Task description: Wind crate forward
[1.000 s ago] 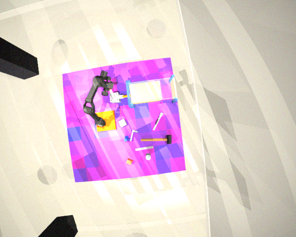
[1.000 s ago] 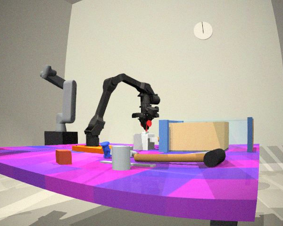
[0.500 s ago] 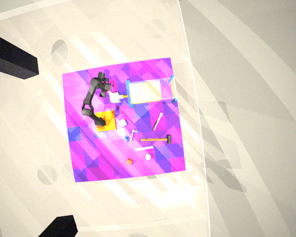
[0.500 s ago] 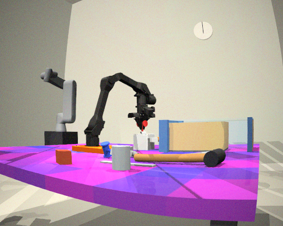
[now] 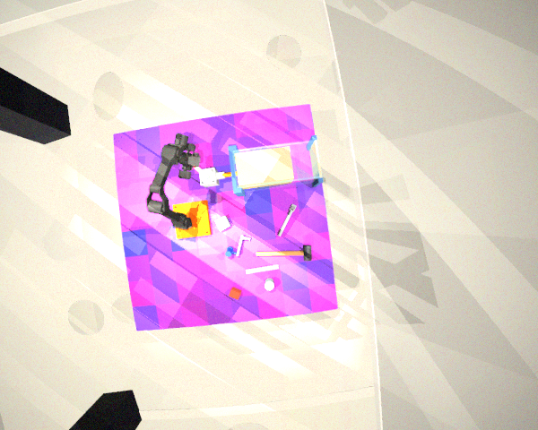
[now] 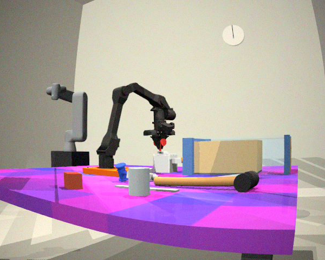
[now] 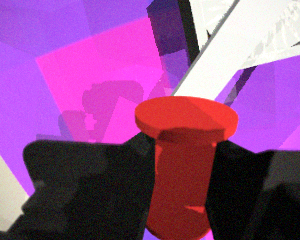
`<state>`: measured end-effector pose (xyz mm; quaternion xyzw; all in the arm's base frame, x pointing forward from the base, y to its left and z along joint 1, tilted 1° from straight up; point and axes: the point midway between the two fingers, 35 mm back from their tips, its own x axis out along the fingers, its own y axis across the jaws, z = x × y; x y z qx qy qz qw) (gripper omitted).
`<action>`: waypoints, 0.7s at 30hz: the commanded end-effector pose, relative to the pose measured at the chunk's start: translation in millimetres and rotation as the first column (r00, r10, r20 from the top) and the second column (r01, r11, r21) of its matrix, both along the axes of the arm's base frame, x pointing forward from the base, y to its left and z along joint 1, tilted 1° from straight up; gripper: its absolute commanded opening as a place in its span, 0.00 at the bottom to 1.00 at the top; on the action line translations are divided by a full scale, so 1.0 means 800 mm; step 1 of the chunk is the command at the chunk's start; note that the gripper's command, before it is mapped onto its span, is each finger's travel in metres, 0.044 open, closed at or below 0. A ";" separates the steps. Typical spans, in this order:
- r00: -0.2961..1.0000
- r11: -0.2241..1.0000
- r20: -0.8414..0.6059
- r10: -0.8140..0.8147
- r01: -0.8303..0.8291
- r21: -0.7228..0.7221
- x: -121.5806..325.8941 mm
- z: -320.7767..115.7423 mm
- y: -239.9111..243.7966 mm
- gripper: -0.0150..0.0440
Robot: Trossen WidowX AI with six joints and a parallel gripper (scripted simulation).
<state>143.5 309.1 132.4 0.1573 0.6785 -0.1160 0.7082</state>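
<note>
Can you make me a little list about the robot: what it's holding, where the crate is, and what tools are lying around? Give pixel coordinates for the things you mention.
holding: red knob (image 6: 163,142) (image 7: 184,185) of the winch handle, between the jaws
winch: white (image 5: 208,176) (image 6: 162,163)
crate: tan (image 5: 263,167) (image 6: 227,156), inside the cubby
long tool: hammer (image 5: 281,253) (image 6: 196,181)
small block: orange-red (image 5: 234,293) (image 6: 73,180)

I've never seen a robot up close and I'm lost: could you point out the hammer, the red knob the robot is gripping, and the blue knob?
hammer (image 5: 281,253) (image 6: 194,181): top and exterior views, on its wooden handle
red knob (image 7: 184,165): wrist view, on its stem
blue knob (image 6: 122,171): exterior view, on its narrow middle
</note>
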 end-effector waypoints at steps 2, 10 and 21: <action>1.000 1.000 -0.027 0.008 -0.008 -0.025 -0.020 0.000 -0.016 0.25; 1.000 1.000 -0.028 0.008 -0.008 -0.026 -0.028 -0.001 -0.027 0.25; 1.000 1.000 -0.028 0.008 -0.009 -0.027 -0.037 -0.002 -0.043 0.25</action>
